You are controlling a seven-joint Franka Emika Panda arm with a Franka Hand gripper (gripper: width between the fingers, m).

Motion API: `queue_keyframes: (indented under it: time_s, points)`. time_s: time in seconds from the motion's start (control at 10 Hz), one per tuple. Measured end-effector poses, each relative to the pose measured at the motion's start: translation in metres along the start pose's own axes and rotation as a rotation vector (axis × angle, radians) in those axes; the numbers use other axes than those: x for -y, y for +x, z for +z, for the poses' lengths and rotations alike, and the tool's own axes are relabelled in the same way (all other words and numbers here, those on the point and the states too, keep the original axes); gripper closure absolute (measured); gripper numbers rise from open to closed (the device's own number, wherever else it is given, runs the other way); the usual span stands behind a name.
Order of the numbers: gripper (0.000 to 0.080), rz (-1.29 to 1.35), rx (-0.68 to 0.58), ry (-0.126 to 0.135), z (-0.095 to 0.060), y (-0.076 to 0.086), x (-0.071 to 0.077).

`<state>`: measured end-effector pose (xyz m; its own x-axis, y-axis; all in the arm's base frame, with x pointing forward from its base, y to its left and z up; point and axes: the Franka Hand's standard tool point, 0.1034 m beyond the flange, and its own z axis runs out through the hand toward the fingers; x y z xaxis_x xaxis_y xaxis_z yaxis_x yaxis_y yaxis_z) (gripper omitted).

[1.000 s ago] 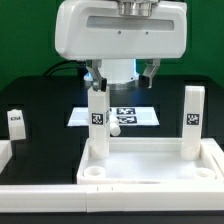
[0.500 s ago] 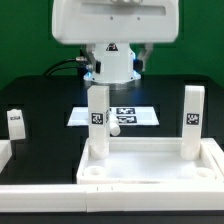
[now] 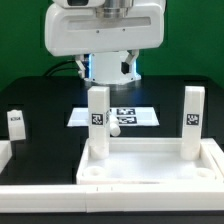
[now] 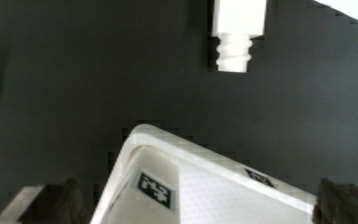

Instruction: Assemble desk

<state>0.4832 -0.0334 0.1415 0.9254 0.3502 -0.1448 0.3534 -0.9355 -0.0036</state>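
The white desk tabletop [image 3: 150, 165] lies at the front of the exterior view, rim up. Two tagged legs stand upright in its far corner sockets, one on the left [image 3: 97, 118] and one on the right [image 3: 192, 120]. My gripper [image 4: 197, 205] is open, its dark fingers [image 4: 51, 205] wide apart behind the left leg's top [image 4: 185, 180] without touching it. The arm's white hand [image 3: 105, 30] hangs above and behind that leg. A third leg [image 3: 15, 122] lies loose at the exterior view's left. Another leg [image 4: 238, 38], threaded end showing, lies on the black table in the wrist view.
The marker board [image 3: 135, 116] lies flat behind the tabletop. A white border rail [image 3: 5, 152] sits at the exterior view's left edge. Black table surface [image 3: 50, 130] surrounds the parts, with a green backdrop behind.
The hand has shifted toward the exterior view's left. The fingers seen earlier beside the left leg's top are now away from it. The legs have not moved.
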Motion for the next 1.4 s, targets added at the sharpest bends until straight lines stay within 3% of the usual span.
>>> queue_keyframes:
  time_s: [0.1,0.6,0.7,1.0,1.2,1.4]
  points:
    - [0.0151,0.000,0.004,0.001,0.002,-0.001,0.001]
    - [0.0151,0.047,0.105,0.032,0.078,-0.027,0.028]
    - [0.0151,0.041,0.064,0.012,0.075,-0.019,0.030]
    - [0.0151,0.043,0.070,0.019,0.078,-0.022,0.031]
    - [0.0151,0.086,0.100,0.042,0.115,-0.038,0.037]
    - [0.0151,0.090,0.093,0.039,0.135,-0.045,0.040]
